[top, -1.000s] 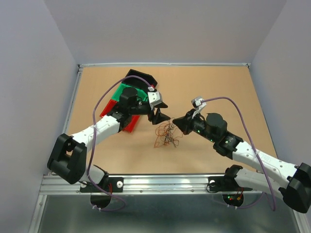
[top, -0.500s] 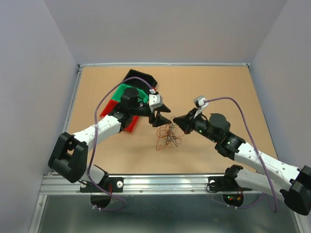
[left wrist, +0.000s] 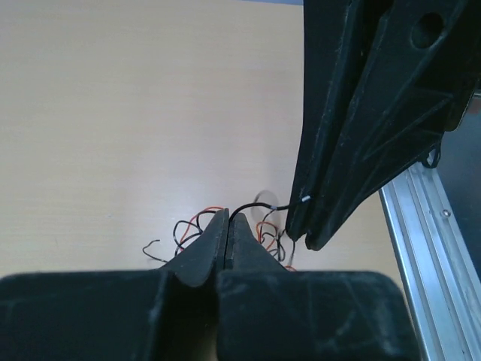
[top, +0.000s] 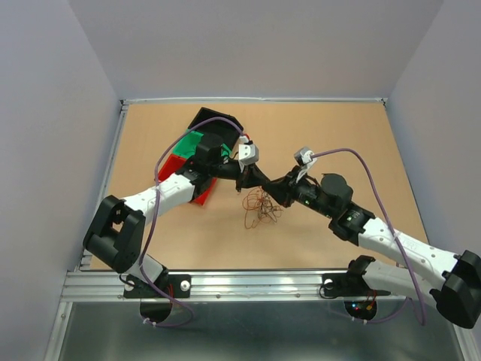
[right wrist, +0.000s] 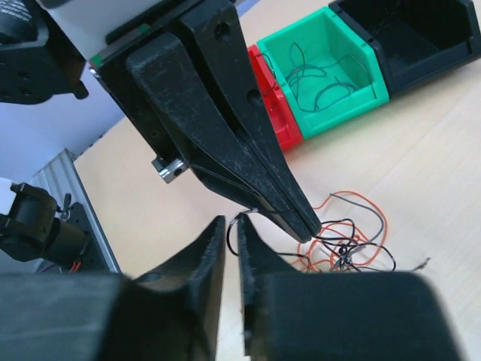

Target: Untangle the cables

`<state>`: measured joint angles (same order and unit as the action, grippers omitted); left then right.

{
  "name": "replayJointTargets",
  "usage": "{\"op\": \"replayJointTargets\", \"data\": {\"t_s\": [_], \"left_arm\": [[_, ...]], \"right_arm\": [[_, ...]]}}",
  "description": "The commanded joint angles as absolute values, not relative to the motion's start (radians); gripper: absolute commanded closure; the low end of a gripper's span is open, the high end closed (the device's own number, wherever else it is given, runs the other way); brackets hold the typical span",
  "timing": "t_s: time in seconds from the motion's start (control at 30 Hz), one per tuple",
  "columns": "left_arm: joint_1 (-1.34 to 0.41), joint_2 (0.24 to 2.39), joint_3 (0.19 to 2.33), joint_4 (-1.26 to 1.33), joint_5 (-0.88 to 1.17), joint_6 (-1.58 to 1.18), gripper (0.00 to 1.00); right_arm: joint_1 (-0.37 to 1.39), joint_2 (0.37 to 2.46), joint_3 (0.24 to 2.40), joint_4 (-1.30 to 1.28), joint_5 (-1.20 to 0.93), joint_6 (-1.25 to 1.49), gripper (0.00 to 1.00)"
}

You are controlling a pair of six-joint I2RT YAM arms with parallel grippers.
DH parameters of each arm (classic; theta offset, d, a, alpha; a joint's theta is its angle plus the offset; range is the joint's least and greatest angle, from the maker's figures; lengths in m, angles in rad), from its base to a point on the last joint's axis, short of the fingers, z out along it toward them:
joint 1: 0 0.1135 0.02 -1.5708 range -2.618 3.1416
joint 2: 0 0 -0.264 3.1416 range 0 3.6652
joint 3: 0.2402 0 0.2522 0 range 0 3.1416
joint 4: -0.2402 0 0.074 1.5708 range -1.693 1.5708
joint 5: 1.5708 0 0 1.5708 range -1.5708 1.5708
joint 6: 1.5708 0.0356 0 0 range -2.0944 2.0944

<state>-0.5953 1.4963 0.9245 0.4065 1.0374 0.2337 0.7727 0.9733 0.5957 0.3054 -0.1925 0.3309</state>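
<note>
The cables [top: 259, 207] are a small bunch of thin red, orange and black wires on the tan table, below both grippers. A black wire [left wrist: 259, 204] is lifted out of the bunch [right wrist: 353, 241]. My left gripper [left wrist: 228, 214] is shut on that wire, which runs on to the right gripper's fingers [left wrist: 361, 135]. My right gripper [right wrist: 231, 222] has its jaws a narrow gap apart, with the wire's end looping loosely through the gap. The two grippers meet tip to tip [top: 269, 183] above the bunch.
Three plastic bins stand at the back left: black [top: 214, 120], green [top: 192, 143] with a few dark wires inside [right wrist: 323, 71], and red [top: 171, 162]. The left arm stretches over the bins. A metal rail [left wrist: 432, 233] edges the table near the arms.
My left gripper moved right to the right gripper's tip and shut on the black wire. The right gripper's jaws, shut before, have parted a little.
</note>
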Motion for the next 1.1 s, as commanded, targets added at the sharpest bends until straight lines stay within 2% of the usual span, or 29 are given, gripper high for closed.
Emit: {"op": "replayJointTargets", "data": {"t_s": [0.0,0.03,0.2,0.23,0.37,0.47,0.63,0.8,0.9,0.93,1.0,1.03,1.07], "left_arm": [[-0.6,1.457,0.962,0.42,1.019,0.244,1.0],[-0.6,1.441,0.959,0.419,1.009,0.242,1.0],[-0.591,1.384,0.942,0.419,0.986,0.244,1.0],[-0.591,1.368,0.94,0.419,0.986,0.242,1.0],[-0.588,1.338,0.93,0.419,0.992,0.236,1.0],[-0.587,1.328,0.931,0.419,1.014,0.226,1.0],[-0.586,1.336,0.948,0.42,1.048,0.195,1.0],[-0.586,1.307,0.995,0.417,1.057,0.15,1.0],[-0.589,1.276,1.07,0.413,1.042,0.117,1.0],[-0.591,1.273,1.103,0.413,1.034,0.106,1.0],[-0.592,1.278,1.231,0.384,0.976,0.078,1.0],[-0.591,1.295,1.293,0.335,0.944,0.066,1.0],[-0.591,1.305,1.36,0.301,0.857,0.061,1.0]], "right_arm": [[0.773,0.931,0.551,0.445,-0.201,0.311,0.76],[0.775,0.913,0.534,0.452,-0.18,0.311,0.68],[0.773,0.874,0.431,0.491,-0.063,0.308,0.52],[0.773,0.874,0.417,0.495,-0.022,0.307,0.4],[0.773,0.908,0.371,0.552,0.047,0.29,0.16],[0.773,0.954,0.379,0.589,0.048,0.253,0.1],[0.775,1.048,0.429,0.707,-0.054,0.172,0.1],[0.773,1.129,0.5,0.759,-0.06,0.134,0.11],[0.773,1.216,0.541,0.797,-0.08,0.126,0.17],[0.773,1.242,0.546,0.82,-0.089,0.132,0.2],[0.773,1.352,0.545,0.92,-0.077,0.155,0.41],[0.773,1.399,0.545,0.949,-0.042,0.199,0.55],[0.773,1.46,0.546,0.983,-0.026,0.219,0.6]]}}
